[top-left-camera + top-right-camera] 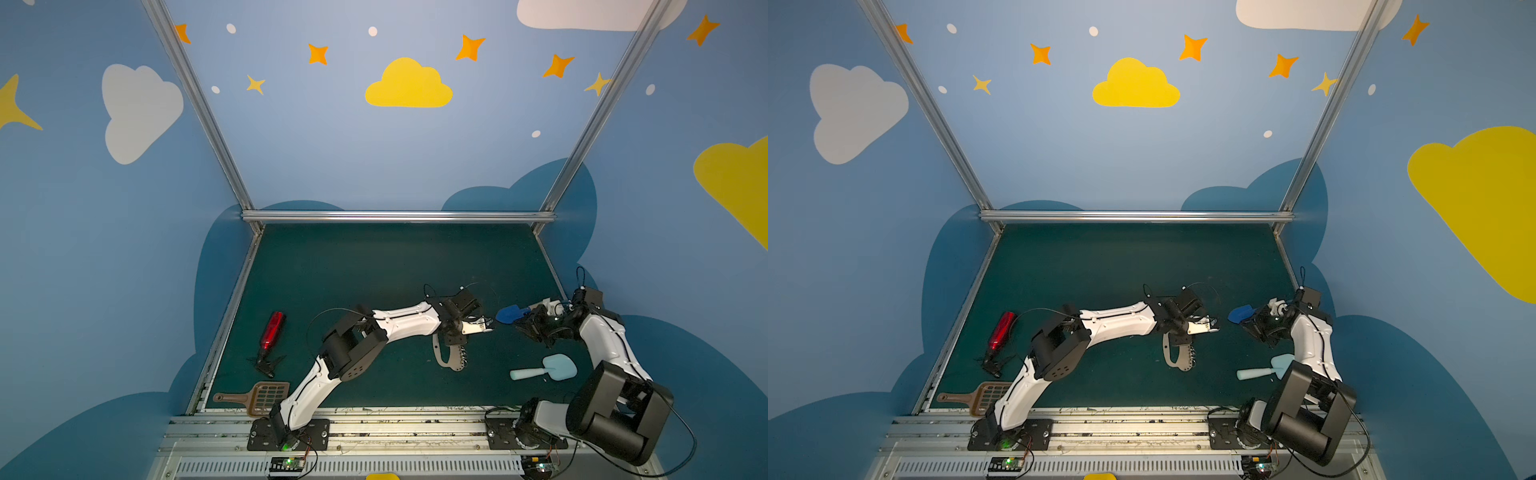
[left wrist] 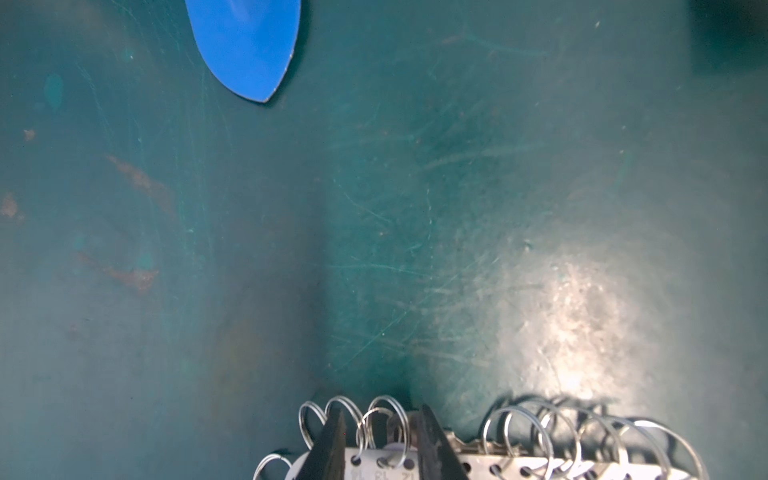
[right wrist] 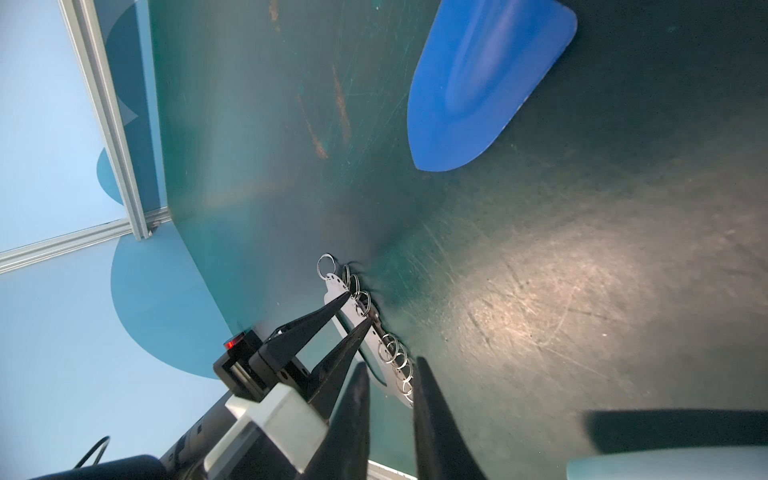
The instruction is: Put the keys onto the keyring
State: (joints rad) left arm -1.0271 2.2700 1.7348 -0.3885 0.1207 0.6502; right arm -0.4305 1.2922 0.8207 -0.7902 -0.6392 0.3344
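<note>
Slippage is looming: your left hand (image 3: 357,306) is straddling the rim of the keyring (image 3: 374,345) with narrow jaws, though I cannot tell whether it is gripping. The keyring is lying flat near the middle of the green surface (image 3: 540,291). Your right hand (image 3: 391,362) is hovering well to the right of it, jaws narrow and empty. The key is not showing clearly. A skewed pinch is risking flicking the keyring away or snagging a split ring (image 2: 386,409).

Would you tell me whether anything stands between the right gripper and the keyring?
Nothing visible: bare mat separates the right gripper from the keyring. The left gripper sits at its rim farther along; the blue scoop lies aside.
</note>
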